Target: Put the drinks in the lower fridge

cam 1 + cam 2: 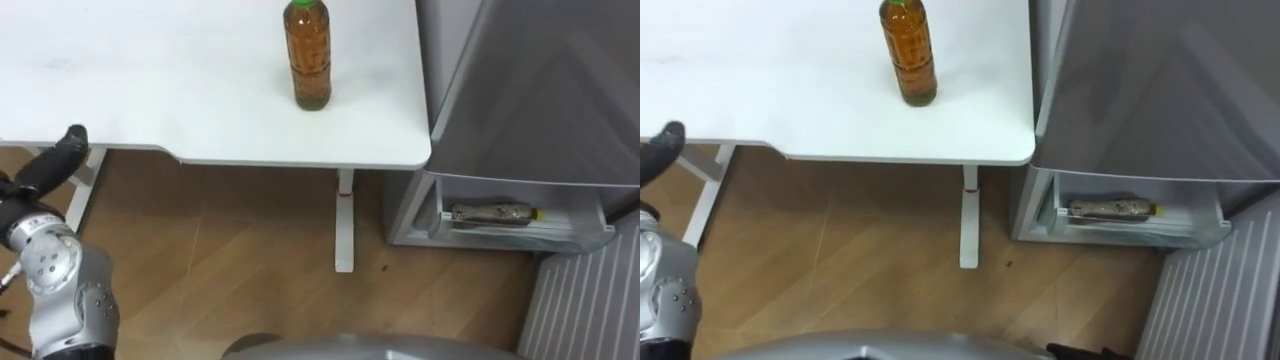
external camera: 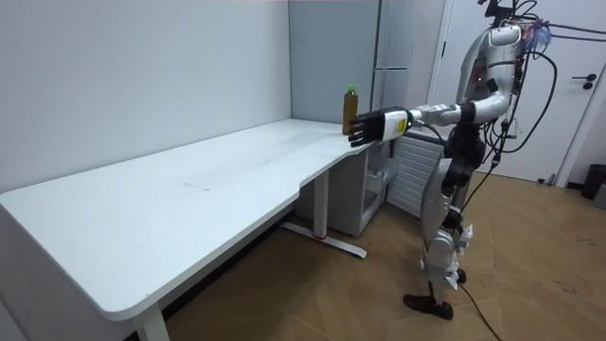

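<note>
L hand (image 1: 52,165): I see fingers relaxed, holding nothing, well apart from tea bottle.
Tea bottle (image 1: 309,55): upright on worktop (image 1: 150,90), nr fridge-side corner.
Lower fridge drawer (image 1: 520,235): 2nd bottle (image 1: 493,212) lying inside.

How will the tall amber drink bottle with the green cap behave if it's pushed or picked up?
Tall, narrow and upright, the green-capped amber drink bottle would probably tip if pushed high. Filled nearly to the top, it likely feels fairly heavy. Round, it may roll once down.
</note>
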You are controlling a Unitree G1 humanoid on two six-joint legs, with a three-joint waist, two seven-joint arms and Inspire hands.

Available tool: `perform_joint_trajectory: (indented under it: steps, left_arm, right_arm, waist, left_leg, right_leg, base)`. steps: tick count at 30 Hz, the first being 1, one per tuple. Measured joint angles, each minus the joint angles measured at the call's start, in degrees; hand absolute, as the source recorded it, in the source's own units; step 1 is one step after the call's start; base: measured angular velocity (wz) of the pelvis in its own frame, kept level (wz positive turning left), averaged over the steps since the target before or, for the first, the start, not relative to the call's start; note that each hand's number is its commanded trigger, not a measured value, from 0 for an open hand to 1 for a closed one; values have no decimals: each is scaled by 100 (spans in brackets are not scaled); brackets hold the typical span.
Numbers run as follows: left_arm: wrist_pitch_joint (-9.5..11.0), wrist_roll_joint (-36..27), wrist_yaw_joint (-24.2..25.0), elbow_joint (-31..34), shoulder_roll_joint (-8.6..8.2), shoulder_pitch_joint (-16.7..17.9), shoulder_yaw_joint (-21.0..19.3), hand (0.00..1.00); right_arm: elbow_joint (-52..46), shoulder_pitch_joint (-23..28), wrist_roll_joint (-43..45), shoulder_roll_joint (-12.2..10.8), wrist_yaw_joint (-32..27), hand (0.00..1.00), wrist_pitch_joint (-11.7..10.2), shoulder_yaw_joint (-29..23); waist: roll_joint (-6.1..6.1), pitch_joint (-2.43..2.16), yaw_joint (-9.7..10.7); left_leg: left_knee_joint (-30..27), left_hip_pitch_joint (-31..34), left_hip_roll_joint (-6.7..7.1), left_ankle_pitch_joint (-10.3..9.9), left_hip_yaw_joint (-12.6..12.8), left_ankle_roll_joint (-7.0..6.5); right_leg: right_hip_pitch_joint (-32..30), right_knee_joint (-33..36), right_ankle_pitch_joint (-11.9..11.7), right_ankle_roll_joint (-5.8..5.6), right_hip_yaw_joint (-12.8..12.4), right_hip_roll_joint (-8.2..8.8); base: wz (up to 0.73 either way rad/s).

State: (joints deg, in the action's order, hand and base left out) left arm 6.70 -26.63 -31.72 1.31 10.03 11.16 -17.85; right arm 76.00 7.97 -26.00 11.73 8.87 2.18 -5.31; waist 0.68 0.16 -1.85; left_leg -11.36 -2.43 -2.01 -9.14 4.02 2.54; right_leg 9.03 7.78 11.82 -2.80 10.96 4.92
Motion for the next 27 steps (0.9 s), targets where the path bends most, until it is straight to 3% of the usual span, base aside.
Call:
perform_joint_trajectory:
  steps: [4, 10, 18, 24, 27]
  left_arm:
    - [11, 531, 145, 827, 0, -49, 17, 0]
    - [-70, 655, 807, 869, 0, -63, 465, 0]
    - [-197, 581, 1742, 785, 2, -81, 753, 0]
    - [-626, 415, 2397, 640, 5, -220, 819, 0]
    - [-809, 182, 2621, 579, 14, -371, 819, 0]
  right_arm:
    - [5, -56, 104, -37, 67, 0, -4, 4]
    - [19, -154, 178, -65, 213, 0, -10, 2]
    - [6, -162, 208, -65, 334, 0, 1, 0]
    - [-48, -180, 254, -50, 298, 0, 48, -4]
    - [-42, -177, 249, -45, 285, 0, 111, -54]
  waist:
    - [19, -3, 40]
    - [24, 47, 232]
    - [60, 53, 414]
    - [-21, 23, 454]
    - [-64, 31, 473]
  left_leg:
    - [1, -5, 3, -14, 1, -2]
    - [-25, -10, 21, -15, -97, -2]
    - [3, 33, 21, -16, -39, -1]
    - [-44, 89, 10, -54, 57, -7]
    - [-38, 76, 7, -57, 64, -6]
  right_leg:
    - [23, 3, -1, 0, -6, 1]
    - [87, -16, 22, 1, 31, 2]
    - [-12, -6, 26, -1, -15, 7]
    - [-102, 16, 25, 0, -150, 8]
    - [-105, 20, 25, -1, -158, 6]
  base:
    - [0]
    - [8]
    - [-4]
    - [-8]
    - [-3]
